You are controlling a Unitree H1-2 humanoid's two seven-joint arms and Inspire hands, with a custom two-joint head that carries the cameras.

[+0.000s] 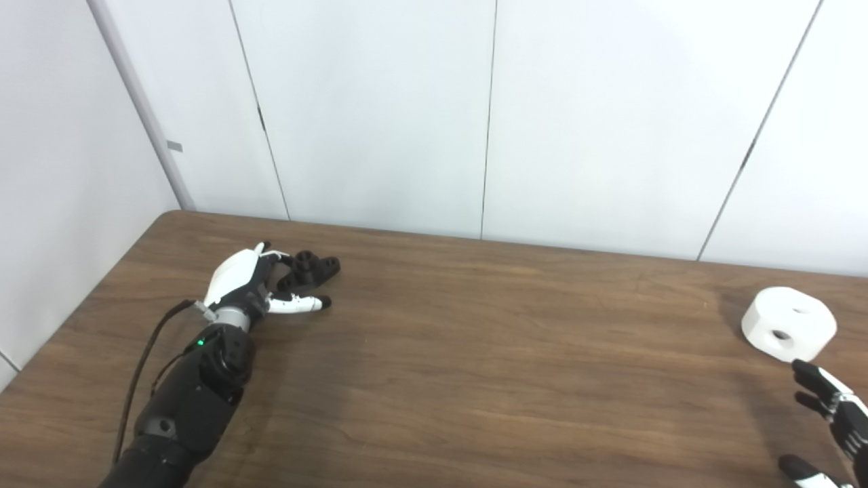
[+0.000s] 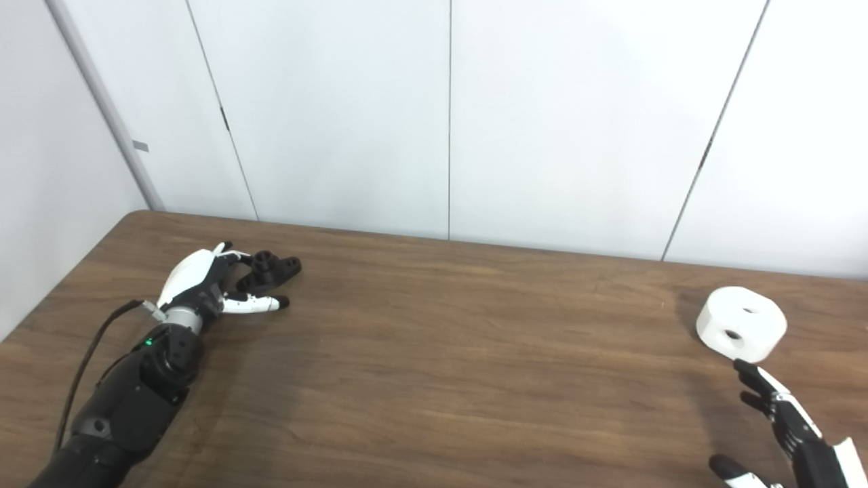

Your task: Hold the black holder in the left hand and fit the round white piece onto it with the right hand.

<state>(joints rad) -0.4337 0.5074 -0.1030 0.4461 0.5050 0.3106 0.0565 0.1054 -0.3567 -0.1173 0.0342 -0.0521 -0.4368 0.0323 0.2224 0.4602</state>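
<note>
One black holder [image 1: 308,269] lies on the desk [image 1: 475,352] toward its far left corner. It is a small, dark piece with round sockets on top, at least two of them visible; its exact shape is hard to make out. The left robot hand [image 1: 254,281] sits at it with the palm turned toward the holder, fingers [image 1: 271,256] reaching along its far side and the thumb [image 1: 298,304] stretched out on the desk on the near side. The fingers are spread around the holder rather than pressed onto it, and whether they touch it cannot be told. The holder rests on the desk, not lifted.

One round white piece [image 2: 742,322] lies far off at the right end of the desk, well apart from the holder. It is a thick disc with two holes showing, one on its top face and one facing the camera. It lies tilted a little toward the viewer.

The right robot hand [image 2: 786,427] is near the bottom right corner, just on the near side of the white piece. Its dark fingers are spread and hold nothing, the tips pointing toward the piece with a small gap between.

The desk is brown wood grain. Behind it stand pale wall panels [image 1: 380,115] with thin vertical seams.
</note>
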